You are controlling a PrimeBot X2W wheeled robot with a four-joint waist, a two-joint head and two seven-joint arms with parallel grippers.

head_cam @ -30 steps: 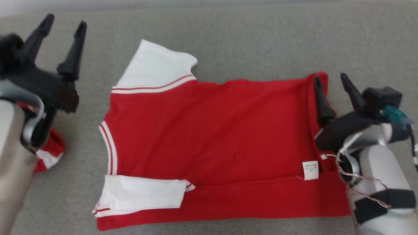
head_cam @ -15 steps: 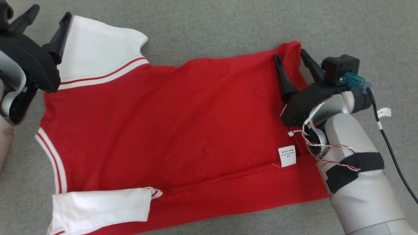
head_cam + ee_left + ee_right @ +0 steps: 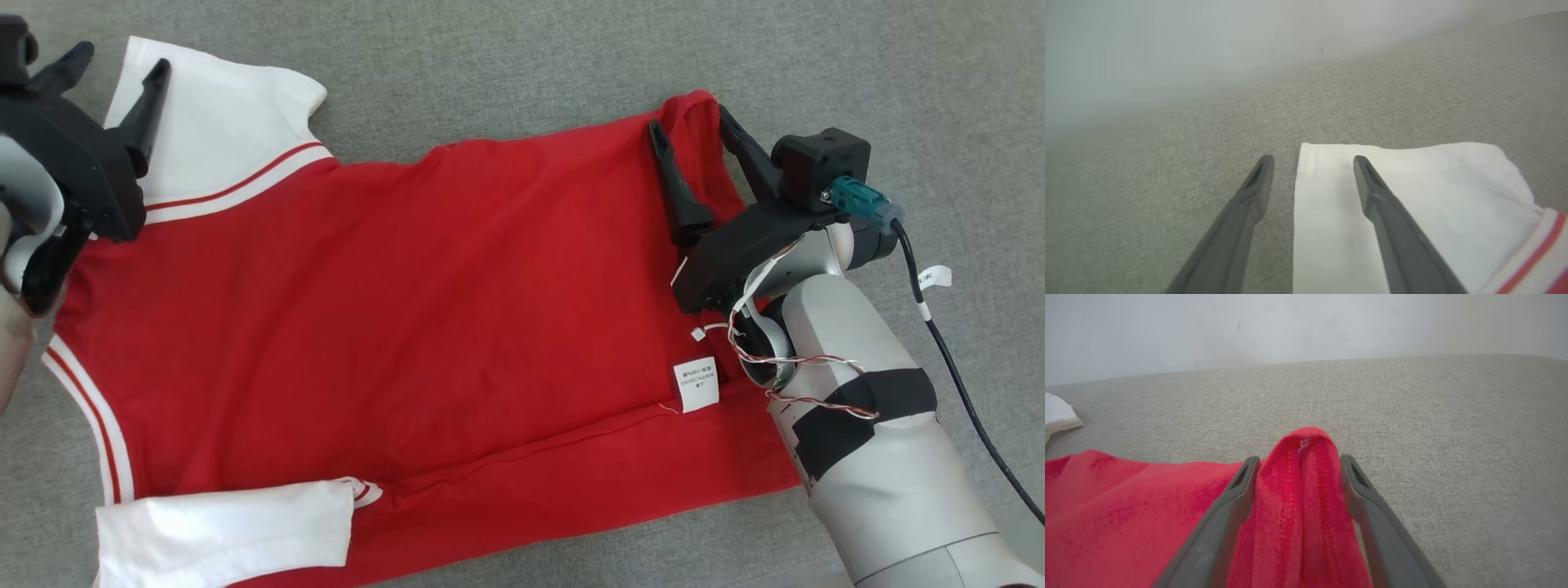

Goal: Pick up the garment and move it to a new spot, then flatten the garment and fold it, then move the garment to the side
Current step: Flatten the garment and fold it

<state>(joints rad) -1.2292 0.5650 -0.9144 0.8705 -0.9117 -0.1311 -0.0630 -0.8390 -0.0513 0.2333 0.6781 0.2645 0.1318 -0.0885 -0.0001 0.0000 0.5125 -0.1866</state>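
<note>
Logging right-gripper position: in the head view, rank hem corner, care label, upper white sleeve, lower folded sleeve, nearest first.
1. Hem corner, between the fingers of the right gripper.
2. Care label, by its wrist.
3. Upper white sleeve, far left.
4. Lower folded sleeve, bottom left.

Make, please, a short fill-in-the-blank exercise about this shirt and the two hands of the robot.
1. The body of the garment is ____ in colour.
2. One finger of the left hand lies over the ____ sleeve, the other over the grey surface.
3. A raised fold of the hem stands between the fingers of the right hand, which is ____, not shut.

Missing words: red; white; open
</note>
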